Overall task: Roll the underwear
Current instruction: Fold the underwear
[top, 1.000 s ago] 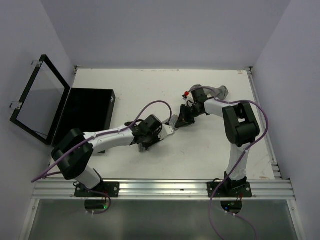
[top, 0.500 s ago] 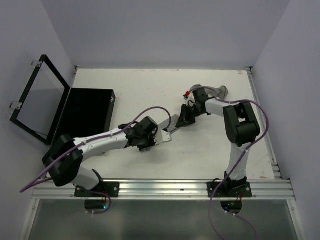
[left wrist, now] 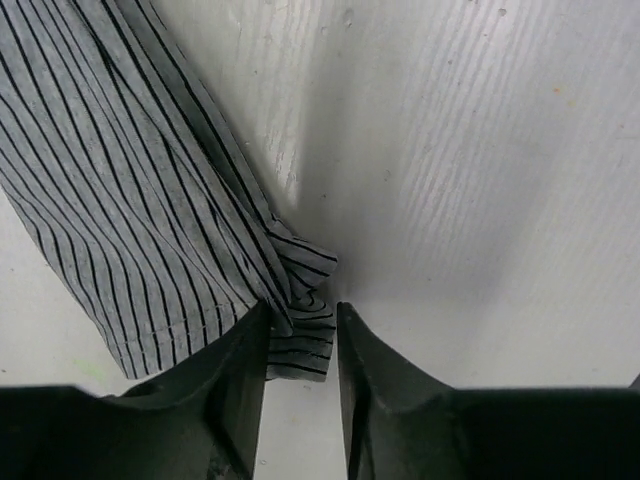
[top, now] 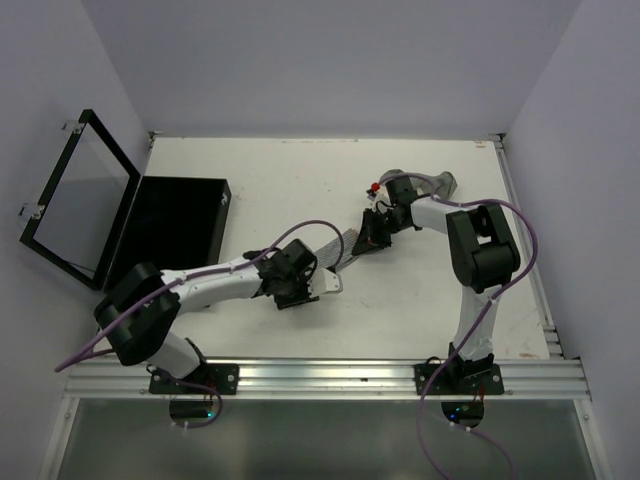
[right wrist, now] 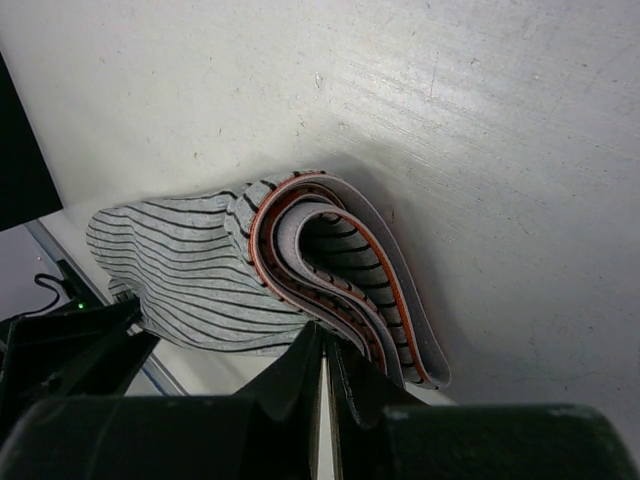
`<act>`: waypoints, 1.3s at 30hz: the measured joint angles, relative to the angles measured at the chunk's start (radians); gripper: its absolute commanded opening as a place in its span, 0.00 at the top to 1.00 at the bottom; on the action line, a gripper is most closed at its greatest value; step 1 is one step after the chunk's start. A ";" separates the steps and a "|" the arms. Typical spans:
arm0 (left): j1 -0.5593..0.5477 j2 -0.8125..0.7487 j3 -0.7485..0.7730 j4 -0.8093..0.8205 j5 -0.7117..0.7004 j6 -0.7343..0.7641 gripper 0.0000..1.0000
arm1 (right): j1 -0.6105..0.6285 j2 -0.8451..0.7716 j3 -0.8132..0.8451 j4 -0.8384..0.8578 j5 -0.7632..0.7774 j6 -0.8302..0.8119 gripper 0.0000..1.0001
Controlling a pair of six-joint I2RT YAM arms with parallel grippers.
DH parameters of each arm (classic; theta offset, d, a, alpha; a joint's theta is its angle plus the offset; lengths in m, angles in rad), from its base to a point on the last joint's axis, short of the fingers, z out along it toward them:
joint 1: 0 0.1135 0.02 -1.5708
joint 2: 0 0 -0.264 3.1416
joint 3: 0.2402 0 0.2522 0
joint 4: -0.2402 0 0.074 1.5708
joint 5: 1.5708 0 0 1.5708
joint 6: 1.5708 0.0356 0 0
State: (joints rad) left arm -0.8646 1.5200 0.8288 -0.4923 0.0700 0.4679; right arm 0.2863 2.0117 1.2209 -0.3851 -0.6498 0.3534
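Grey striped underwear (left wrist: 130, 190) between left tool (left wrist: 300, 318) and right tool (right wrist: 322, 338), both clamped on its ends.

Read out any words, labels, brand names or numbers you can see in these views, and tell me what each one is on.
There are none to read. The striped grey underwear shows only stripes and an orange-edged waistband, with no tag or print in view. The black box and the table carry no lettering.

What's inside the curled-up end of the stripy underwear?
Only more of the same striped underwear: its orange-edged waistband loops round a dark hollow. The back of that hollow is lost in shadow, and the right gripper covers the fold's bottom edge.
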 measured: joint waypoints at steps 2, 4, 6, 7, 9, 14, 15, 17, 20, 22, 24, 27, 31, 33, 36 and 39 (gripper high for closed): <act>0.000 -0.021 -0.001 -0.004 0.011 -0.006 0.49 | 0.000 0.000 0.000 0.000 -0.002 -0.004 0.89; 0.007 -0.080 -0.001 -0.014 0.035 -0.013 0.46 | -0.001 0.000 0.000 -0.003 -0.005 -0.009 0.89; 0.025 -0.164 0.002 -0.024 0.064 -0.014 0.44 | -0.003 0.000 0.000 -0.006 -0.009 -0.019 0.89; 0.042 -0.211 0.005 -0.026 0.083 -0.015 0.40 | -0.004 -0.002 0.000 -0.010 -0.015 -0.025 0.88; 0.101 -0.297 0.022 -0.026 0.127 -0.023 0.41 | -0.007 -0.005 0.000 -0.024 -0.024 -0.043 0.85; 0.259 -0.347 0.094 -0.008 0.166 -0.103 0.67 | -0.013 -0.046 0.003 -0.098 -0.068 -0.106 0.62; 0.270 -0.325 0.113 -0.009 0.167 -0.121 0.76 | -0.013 -0.062 0.007 -0.113 -0.081 -0.117 0.60; 0.271 -0.253 0.150 -0.007 0.203 -0.143 0.87 | -0.014 -0.093 0.027 -0.131 -0.110 -0.130 0.60; 0.270 -0.152 0.158 0.016 0.261 -0.175 0.94 | -0.013 -0.125 0.069 -0.120 -0.150 -0.127 0.63; 0.270 -0.102 0.156 0.027 0.288 -0.199 0.97 | -0.012 -0.127 0.096 -0.099 -0.169 -0.113 0.64; 0.270 -0.047 0.156 0.051 0.316 -0.221 0.96 | -0.011 -0.113 0.108 -0.074 -0.188 -0.091 0.64; 0.270 0.038 0.156 0.078 0.352 -0.244 0.87 | -0.011 -0.058 0.112 -0.013 -0.219 -0.042 0.64; 0.270 0.099 0.149 0.110 0.377 -0.259 0.88 | -0.012 0.044 0.057 0.097 -0.242 0.032 0.64; 0.271 0.113 0.142 0.124 0.377 -0.267 0.90 | -0.013 0.079 0.003 0.143 -0.242 0.066 0.65; 0.275 0.140 0.126 0.137 0.377 -0.268 0.92 | -0.018 0.088 -0.017 0.184 -0.277 0.094 0.66; 0.290 0.181 0.121 0.132 0.373 -0.266 0.96 | -0.019 0.087 -0.026 0.200 -0.274 0.097 0.67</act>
State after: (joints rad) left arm -0.5747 1.7008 0.9501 -0.3603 0.4431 0.2016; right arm 0.2668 2.0987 1.1950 -0.1852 -0.9234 0.4500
